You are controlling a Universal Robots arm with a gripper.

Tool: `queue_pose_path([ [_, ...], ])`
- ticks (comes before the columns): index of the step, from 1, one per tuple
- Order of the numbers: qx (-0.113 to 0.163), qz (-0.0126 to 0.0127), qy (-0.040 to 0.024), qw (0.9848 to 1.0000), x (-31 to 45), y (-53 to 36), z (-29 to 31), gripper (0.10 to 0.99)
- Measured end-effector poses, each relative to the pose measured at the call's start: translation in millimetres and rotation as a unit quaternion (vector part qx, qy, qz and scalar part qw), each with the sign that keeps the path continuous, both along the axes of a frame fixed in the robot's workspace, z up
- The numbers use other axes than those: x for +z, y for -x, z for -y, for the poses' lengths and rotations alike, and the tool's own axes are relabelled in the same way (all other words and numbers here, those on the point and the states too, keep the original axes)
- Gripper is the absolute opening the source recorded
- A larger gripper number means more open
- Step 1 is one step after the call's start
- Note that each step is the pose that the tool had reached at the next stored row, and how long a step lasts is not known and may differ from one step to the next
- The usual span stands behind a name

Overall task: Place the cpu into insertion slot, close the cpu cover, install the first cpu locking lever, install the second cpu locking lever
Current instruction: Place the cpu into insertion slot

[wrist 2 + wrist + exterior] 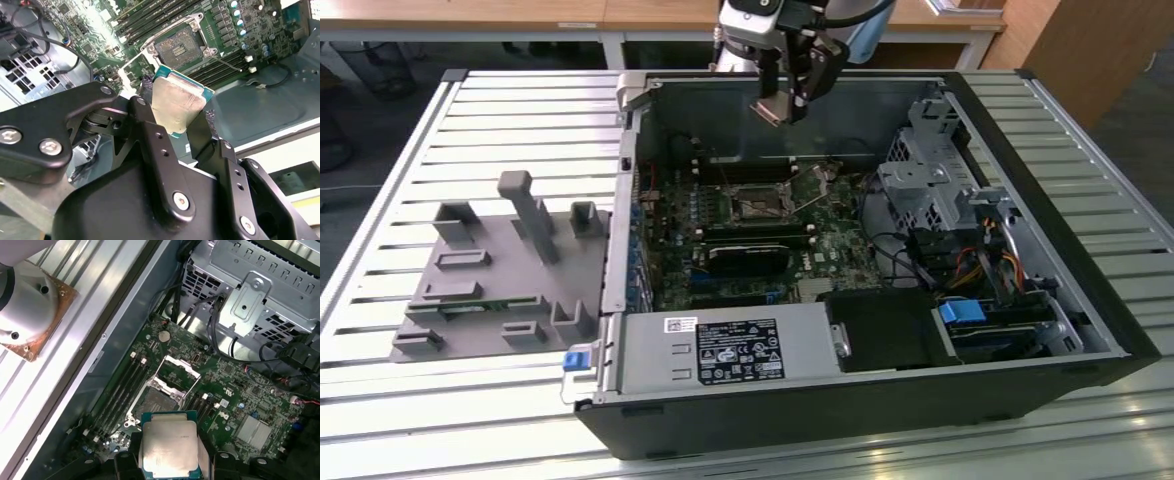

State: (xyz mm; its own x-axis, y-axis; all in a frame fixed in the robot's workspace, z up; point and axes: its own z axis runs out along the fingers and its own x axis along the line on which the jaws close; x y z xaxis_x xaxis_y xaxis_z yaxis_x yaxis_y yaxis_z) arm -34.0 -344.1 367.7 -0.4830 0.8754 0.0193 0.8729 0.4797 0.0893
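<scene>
Second wrist view: tool [176, 111] clamped on the cpu [179, 102], apart from the open insertion slot [177, 46].

pale slatted metal table [507, 110] with ribs running across. lying directly on it, toward the exterior view's right, an open black computer case [827, 425] on its side; just beside that, on the exterior view's left, a grey moulded fixture [480, 290] with upright posts and shallow pockets.
</scene>
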Motion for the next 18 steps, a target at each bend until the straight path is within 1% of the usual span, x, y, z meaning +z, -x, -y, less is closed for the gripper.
queue_pose_path([
  [4,-0.025,0.0,0.0001,0.9997,-0.2,0.1,0.0,0.525],
  [6,-0.041,0.0,0.0001,0.9991,-0.3,0.1,0.0,0.525],
  [8,-0.059,0.0,0.0001,0.9982,-0.5,0.1,0.0,0.525],
  [11,-0.087,0.0,0.0001,0.9962,-1.0,0.1,0.0,0.525],
  [13,-0.105,0.0,0.0001,0.9945,-1.4,0.1,0.0,0.525],
  [15,-0.123,-0.0001,0.0001,0.9924,-1.7,0.1,0.0,0.525],
  [18,-0.15,0.0,0.0001,0.9887,-2.2,0.1,0.0,0.525],
])
